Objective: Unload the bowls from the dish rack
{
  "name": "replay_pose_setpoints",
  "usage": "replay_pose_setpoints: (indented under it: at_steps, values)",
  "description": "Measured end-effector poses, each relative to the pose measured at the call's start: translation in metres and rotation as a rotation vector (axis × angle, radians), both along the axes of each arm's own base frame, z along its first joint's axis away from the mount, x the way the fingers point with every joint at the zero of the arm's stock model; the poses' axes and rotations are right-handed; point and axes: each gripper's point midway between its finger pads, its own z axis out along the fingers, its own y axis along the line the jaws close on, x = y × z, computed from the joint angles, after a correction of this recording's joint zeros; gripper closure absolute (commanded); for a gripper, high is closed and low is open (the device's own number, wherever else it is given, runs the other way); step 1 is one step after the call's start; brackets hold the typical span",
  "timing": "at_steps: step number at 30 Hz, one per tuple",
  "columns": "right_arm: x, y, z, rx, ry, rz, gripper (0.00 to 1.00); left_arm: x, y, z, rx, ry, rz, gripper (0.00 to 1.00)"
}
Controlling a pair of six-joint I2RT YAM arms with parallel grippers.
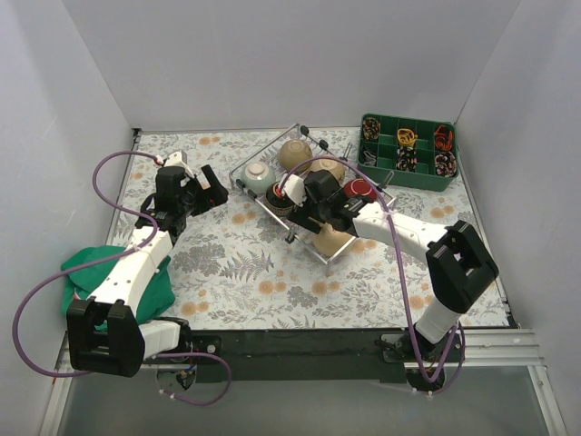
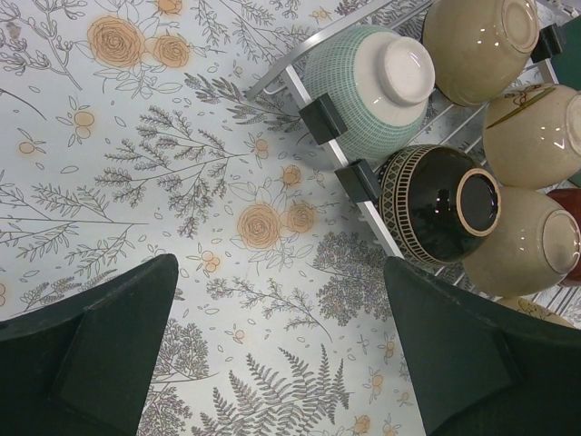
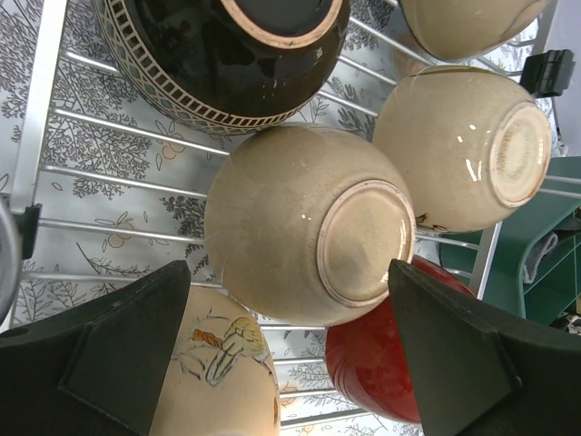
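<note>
Wide-open, empty right gripper (image 3: pixel 286 291) over upturned beige ceramic bowl (image 3: pixel 290 218) in silver wire dish rack (image 3: pixel 41 100), likely lining up grasp; left gripper (image 2: pixel 281 282) open, empty, alongside rack.

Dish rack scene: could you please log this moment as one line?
left hand: open, over tablecloth beside dish rack | right hand: open, above tan bowl | no bowl gripped

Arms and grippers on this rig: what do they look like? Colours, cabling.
The left arm and right arm both have white links with chunky black joint housings. A thin purple cable loops loosely along each. The left gripper and right gripper each carry two broad, matte, dark wedge-shaped fingers.
</note>
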Motion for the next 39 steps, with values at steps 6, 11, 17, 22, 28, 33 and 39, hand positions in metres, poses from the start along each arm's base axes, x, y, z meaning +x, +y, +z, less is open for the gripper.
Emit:
replay_pose_setpoints:
  at_steps: [6, 11, 17, 22, 28, 33, 39]
  values:
    - [0.004, 0.003, -0.017, -0.055, -0.007, 0.006, 0.01, 0.001, 0.004, 0.000, 0.000, 0.000, 0.010, 0.02]
    - [0.014, 0.002, -0.019, -0.088, -0.061, -0.022, 0.01, 0.001, 0.005, 0.000, -0.001, 0.000, 0.013, 0.02]
    - [0.024, 0.004, -0.019, -0.092, -0.107, -0.054, 0.01, 0.001, 0.006, 0.000, -0.001, 0.001, 0.017, 0.02]
    - [0.028, 0.006, -0.019, -0.084, -0.123, -0.067, 0.01, 0.001, 0.006, 0.000, -0.002, 0.001, 0.016, 0.02]
    - [0.029, 0.006, -0.021, -0.074, -0.123, -0.085, 0.02, 0.001, 0.007, 0.000, -0.005, 0.001, 0.015, 0.02]
    - [0.026, 0.003, -0.022, -0.070, -0.095, -0.112, 0.01, 0.001, 0.007, 0.000, -0.006, 0.002, 0.015, 0.02]
    - [0.019, 0.006, -0.011, -0.034, -0.049, -0.137, 0.01, 0.001, 0.006, 0.000, -0.008, 0.002, 0.013, 0.02]
